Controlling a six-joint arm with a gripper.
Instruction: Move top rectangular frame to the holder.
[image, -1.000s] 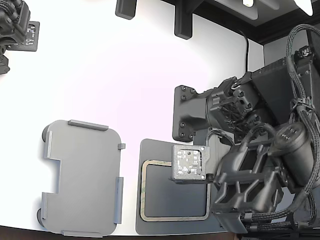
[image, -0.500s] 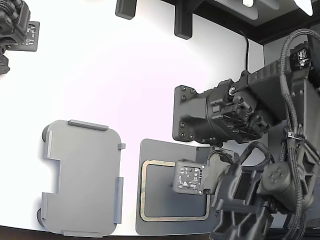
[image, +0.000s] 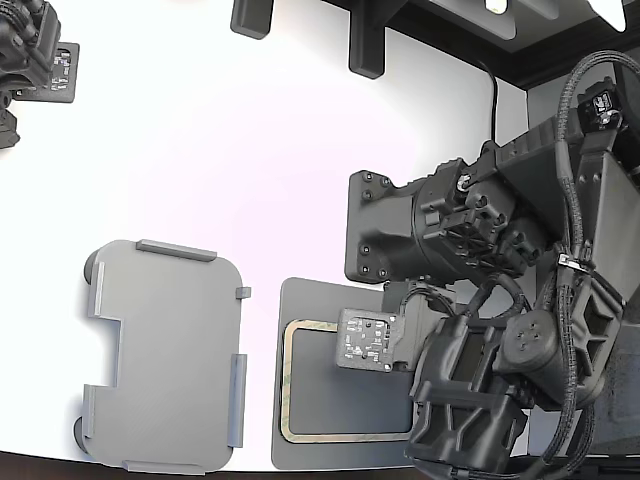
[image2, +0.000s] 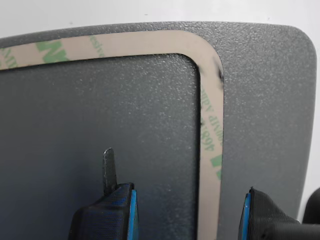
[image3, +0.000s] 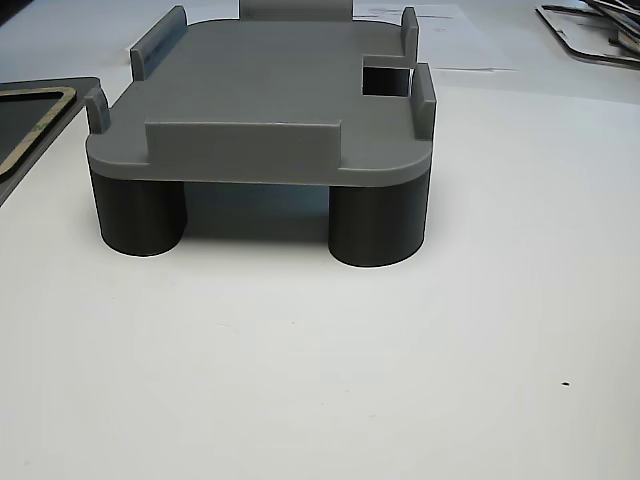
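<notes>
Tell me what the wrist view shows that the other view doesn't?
Only the wrist view shows the pincer, open, one fingertip on each side of a strip of the top rectangular frame. It also shows green printed lettering on the frame and a dark smudge at its corner.

Only the other view shows the holder, a grey tray with raised tabs, standing on dark round feet on the white table, with nothing on it.

Both show the frame lying on the dark grey pad; the other view catches just a corner of them at its edge.
</notes>
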